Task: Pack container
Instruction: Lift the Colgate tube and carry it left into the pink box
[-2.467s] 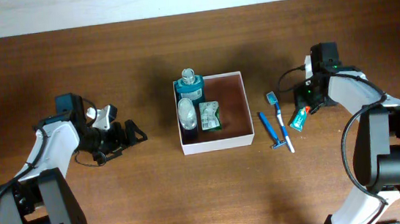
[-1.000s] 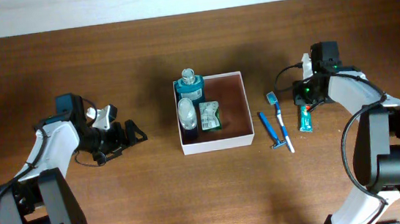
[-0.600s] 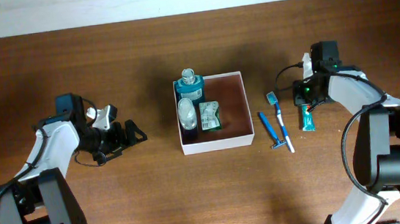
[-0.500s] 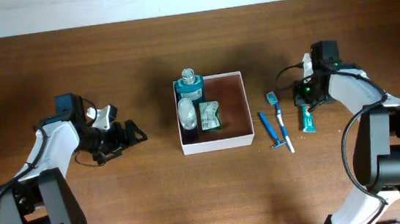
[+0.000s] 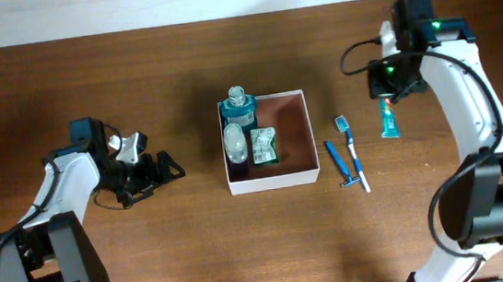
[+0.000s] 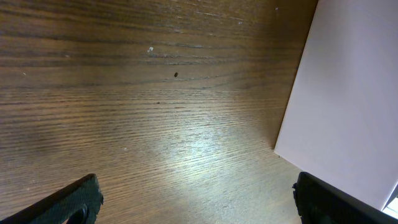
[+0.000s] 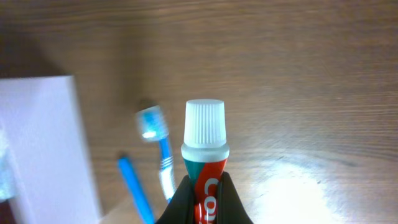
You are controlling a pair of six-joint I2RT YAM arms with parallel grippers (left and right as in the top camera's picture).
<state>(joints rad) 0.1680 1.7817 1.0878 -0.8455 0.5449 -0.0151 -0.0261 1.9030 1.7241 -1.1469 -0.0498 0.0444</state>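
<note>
Container (image 5: 293, 130) holds three toiletries (image 5: 250, 143); right claw (image 7: 204, 198) grips one toothpaste tube (image 7: 205, 149)

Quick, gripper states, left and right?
Left gripper: open, empty.
Right gripper: shut on the toothpaste tube.

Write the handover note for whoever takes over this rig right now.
Left gripper: open, empty, over the table left of the container.
Right gripper: shut on the toothpaste tube, right of the container, apparently lifted off the table.
Done: a teal bottle, a small clear bottle and a green packet sit in the container's left half.
Left: put the toothpaste in, then the toothbrush and the blue-handled item lying on the table just right of the container.
</note>
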